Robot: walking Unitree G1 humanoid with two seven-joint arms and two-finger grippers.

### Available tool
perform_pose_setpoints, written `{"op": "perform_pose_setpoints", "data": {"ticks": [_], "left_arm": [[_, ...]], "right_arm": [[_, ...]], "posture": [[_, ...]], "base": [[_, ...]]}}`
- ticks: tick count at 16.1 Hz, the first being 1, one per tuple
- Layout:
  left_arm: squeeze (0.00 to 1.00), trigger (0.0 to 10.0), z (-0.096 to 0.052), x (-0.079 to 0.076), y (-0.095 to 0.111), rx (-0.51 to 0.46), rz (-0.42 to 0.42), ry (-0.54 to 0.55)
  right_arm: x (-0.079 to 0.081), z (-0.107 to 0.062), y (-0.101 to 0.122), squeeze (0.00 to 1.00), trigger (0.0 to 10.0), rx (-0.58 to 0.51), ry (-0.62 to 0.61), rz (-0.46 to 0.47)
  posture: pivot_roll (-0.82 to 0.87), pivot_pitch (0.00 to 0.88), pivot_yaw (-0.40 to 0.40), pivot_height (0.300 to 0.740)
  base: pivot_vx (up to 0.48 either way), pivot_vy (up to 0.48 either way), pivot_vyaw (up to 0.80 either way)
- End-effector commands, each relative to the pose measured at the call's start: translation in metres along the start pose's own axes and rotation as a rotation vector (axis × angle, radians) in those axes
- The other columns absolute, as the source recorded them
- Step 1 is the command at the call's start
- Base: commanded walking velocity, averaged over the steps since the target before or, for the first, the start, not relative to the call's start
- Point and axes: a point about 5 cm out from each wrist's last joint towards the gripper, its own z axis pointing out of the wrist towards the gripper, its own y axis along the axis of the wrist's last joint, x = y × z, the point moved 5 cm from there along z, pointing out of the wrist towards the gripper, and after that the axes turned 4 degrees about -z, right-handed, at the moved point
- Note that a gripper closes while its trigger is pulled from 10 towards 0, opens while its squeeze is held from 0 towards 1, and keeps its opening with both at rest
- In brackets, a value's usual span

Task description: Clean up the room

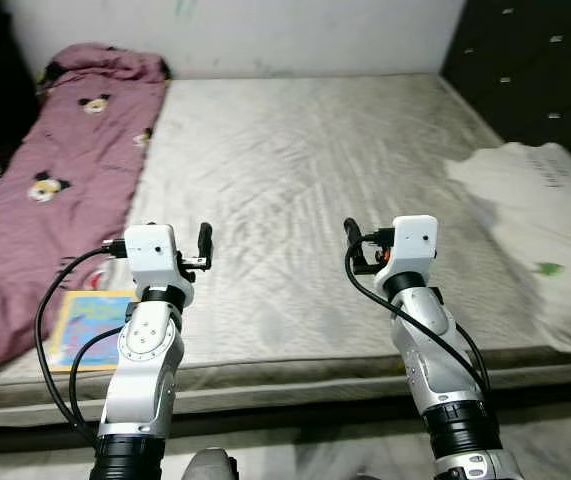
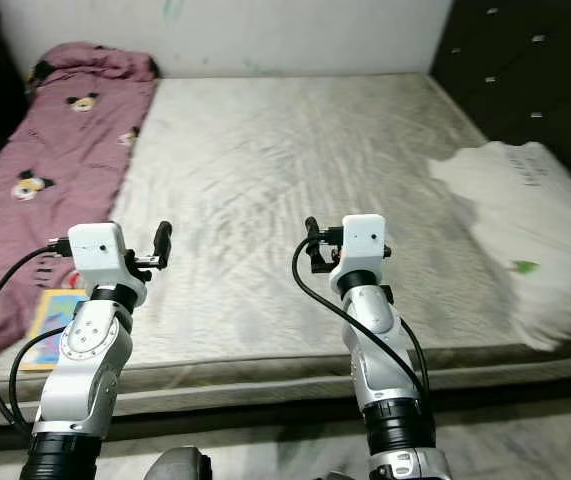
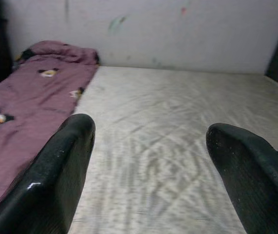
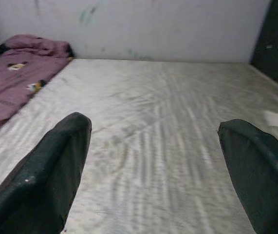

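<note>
Blanket (image 1: 55, 180), book (image 1: 90, 325) and sheet (image 1: 545, 230) lie on mattress (image 1: 305, 180).

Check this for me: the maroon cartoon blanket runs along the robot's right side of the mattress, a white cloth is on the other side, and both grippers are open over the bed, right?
Not quite. The maroon cartoon blanket runs along the robot's left side of the mattress, as the left eye view shows; the white cloth lies on the right. The left gripper and right gripper are indeed open over the bed.
</note>
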Motion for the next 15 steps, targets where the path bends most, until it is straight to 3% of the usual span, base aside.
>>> {"op": "perform_pose_setpoints", "data": {"ticks": [1, 15], "left_arm": [[0.00, 10.0, 0.0006, 0.0048, 0.0004, 0.004, 0.002, 0.009], [0.00, 10.0, 0.0012, 0.0043, 0.0000, 0.005, -0.007, 0.010]], "right_arm": [[0.0053, 0.0019, 0.0007, 0.00, 10.0, 0.003, 0.017, 0.007], [0.0062, 0.0019, -0.0033, 0.00, 10.0, 0.020, 0.024, 0.004]], "posture": [[0.06, 0.000, 0.002, 0.740], [0.06, 0.000, 0.001, 0.740]], "base": [[0.000, 0.480, 0.00], [0.000, 0.480, 0.00]]}}
